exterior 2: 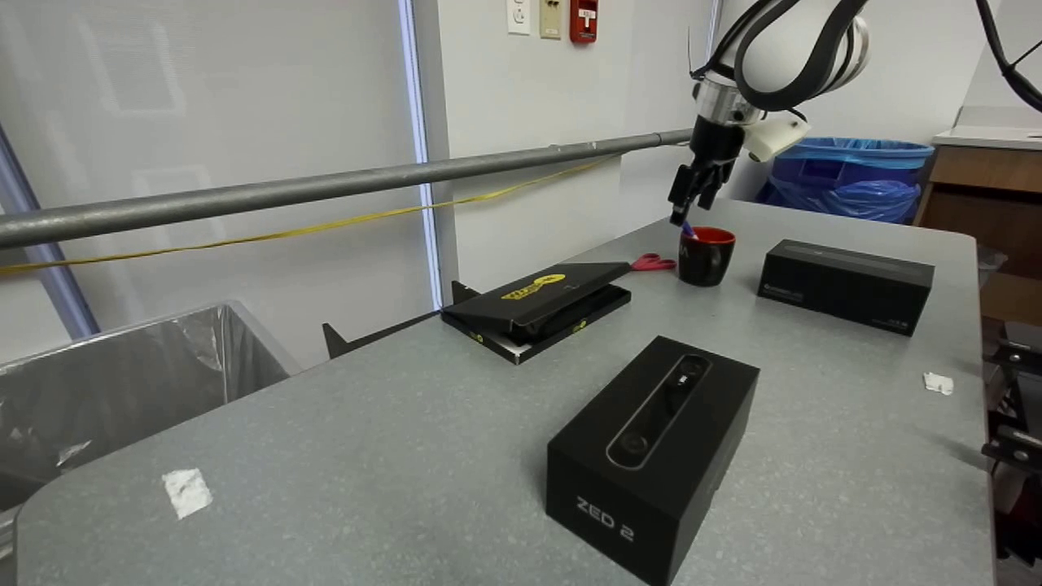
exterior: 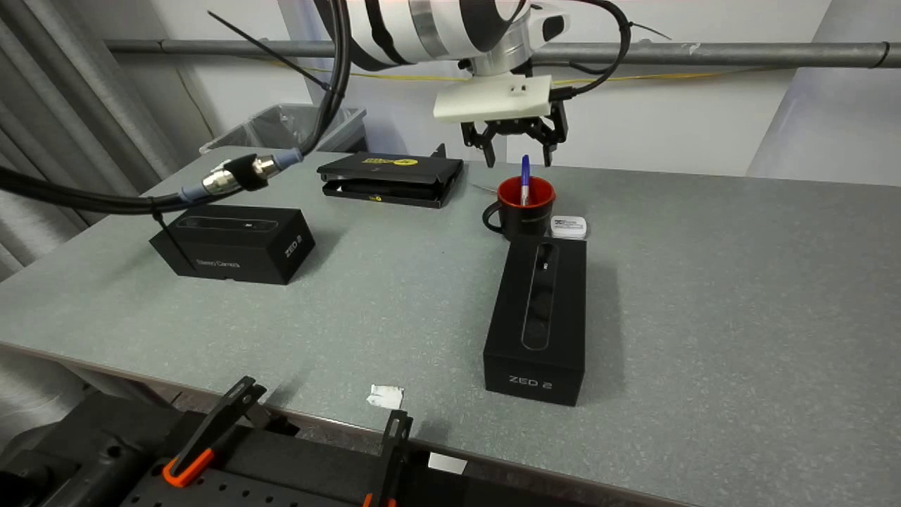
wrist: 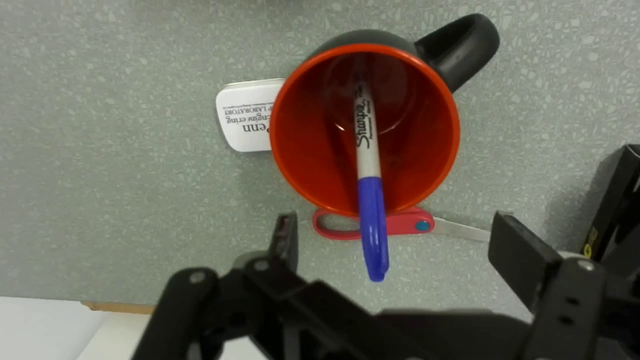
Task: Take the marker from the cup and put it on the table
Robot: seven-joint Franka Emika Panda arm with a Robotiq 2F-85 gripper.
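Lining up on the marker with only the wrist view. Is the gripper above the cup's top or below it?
Observer: Above. In both exterior views the gripper hangs higher than the top of the cup.
Operator: Black box cut off at my right edge: closed?
Observer: No. Both exterior views show its lid partly raised.
Operator: Anything past my top edge, across the cup from the scissors?
Observer: Yes, a ZED 2 box, lying on the table.
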